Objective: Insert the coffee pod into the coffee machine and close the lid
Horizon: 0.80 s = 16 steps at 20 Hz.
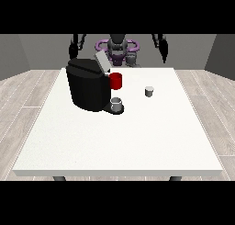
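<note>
The small grey coffee pod (149, 91) stands upright on the white table (119, 141), right of the open-lidded coffee machine (89, 88) and nearer the hand at the view's right (164, 52), raised well behind it, whose fingers I cannot make out.

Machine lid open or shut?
Open. The grey lid stands tilted up from the top of the black machine; the pod still sits out on the table.
</note>
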Each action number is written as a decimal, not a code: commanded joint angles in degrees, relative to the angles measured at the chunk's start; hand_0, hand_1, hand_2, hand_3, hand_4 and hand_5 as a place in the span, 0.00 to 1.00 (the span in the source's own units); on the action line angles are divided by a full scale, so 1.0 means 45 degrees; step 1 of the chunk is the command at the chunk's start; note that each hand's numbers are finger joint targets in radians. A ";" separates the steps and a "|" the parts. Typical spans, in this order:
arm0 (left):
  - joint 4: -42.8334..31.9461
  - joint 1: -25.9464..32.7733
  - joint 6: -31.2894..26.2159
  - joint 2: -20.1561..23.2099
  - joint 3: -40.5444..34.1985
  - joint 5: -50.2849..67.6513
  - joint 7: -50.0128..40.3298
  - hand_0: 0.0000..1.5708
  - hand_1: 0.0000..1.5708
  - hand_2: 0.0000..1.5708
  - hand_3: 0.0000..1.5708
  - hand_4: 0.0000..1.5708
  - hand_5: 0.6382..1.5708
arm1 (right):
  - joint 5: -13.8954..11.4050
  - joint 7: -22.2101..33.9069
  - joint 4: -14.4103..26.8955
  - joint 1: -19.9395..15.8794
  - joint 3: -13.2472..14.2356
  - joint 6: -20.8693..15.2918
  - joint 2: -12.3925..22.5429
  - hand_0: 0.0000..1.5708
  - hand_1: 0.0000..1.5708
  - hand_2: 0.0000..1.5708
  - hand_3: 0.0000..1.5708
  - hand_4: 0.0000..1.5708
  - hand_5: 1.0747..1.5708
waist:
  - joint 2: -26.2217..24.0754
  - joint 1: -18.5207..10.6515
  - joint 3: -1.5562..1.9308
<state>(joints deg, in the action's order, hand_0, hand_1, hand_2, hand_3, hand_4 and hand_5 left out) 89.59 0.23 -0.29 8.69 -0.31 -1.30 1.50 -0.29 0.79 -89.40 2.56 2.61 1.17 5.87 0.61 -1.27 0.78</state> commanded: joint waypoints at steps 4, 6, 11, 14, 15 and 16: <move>0.0120 -0.0399 -0.0476 -0.0291 0.0225 0.0012 0.0671 0.00 0.00 0.00 0.00 0.00 1.00 | 0.0419 -0.0146 0.0845 -0.0752 0.0365 0.0539 0.0167 0.00 0.00 0.00 0.00 0.08 1.00 | -0.0263 0.0071 -0.0173; -0.0471 -0.0491 -0.0803 -0.0319 0.0114 0.0225 0.1642 0.00 0.00 0.00 0.00 0.00 1.00 | 0.0014 0.0516 0.0061 -0.0548 -0.0352 0.0168 -0.0306 0.00 0.00 0.00 0.00 0.08 1.00 | -0.0413 0.0424 -0.0178; -0.1513 -0.2619 -0.0639 0.1402 -0.0957 -0.0572 0.0032 0.00 0.00 0.00 0.00 0.00 1.00 | 0.0192 -0.1415 -0.0250 -0.1040 0.0106 -0.1100 -0.1062 0.00 0.00 0.00 0.00 0.12 1.00 | 0.0420 0.1671 -0.0172; -0.3422 -0.2885 -0.1326 0.1874 -0.1721 -0.0090 0.0763 0.00 0.00 0.00 0.00 0.00 1.00 | 0.0119 -0.0882 -0.1142 -0.0733 -0.0481 -0.0717 -0.0985 0.00 0.00 0.00 0.00 0.17 1.00 | 0.0739 0.2229 -0.0182; -0.3610 -0.3520 -0.1293 0.1896 -0.1698 -0.0210 0.0909 0.00 0.00 0.00 0.00 0.00 1.00 | -0.0167 -0.1762 -0.0377 -0.1255 -0.0368 -0.1190 -0.1277 0.00 0.00 0.00 0.00 0.14 1.00 | 0.1423 0.1956 -0.0178; -0.4054 -0.3953 -0.1785 0.2527 -0.2328 0.0339 0.0354 0.00 0.00 0.00 0.00 0.00 1.00 | -0.0044 -0.1596 -0.0842 -0.0903 -0.0708 -0.1292 -0.1288 0.00 0.00 0.00 0.00 0.11 1.00 | 0.1332 0.2352 -0.0179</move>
<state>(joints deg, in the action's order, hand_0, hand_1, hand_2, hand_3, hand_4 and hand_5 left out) 77.76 -12.61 -5.54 16.22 -6.77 -1.80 3.90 0.21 -5.48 -91.33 -1.69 1.65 -3.23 1.16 4.25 6.68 0.00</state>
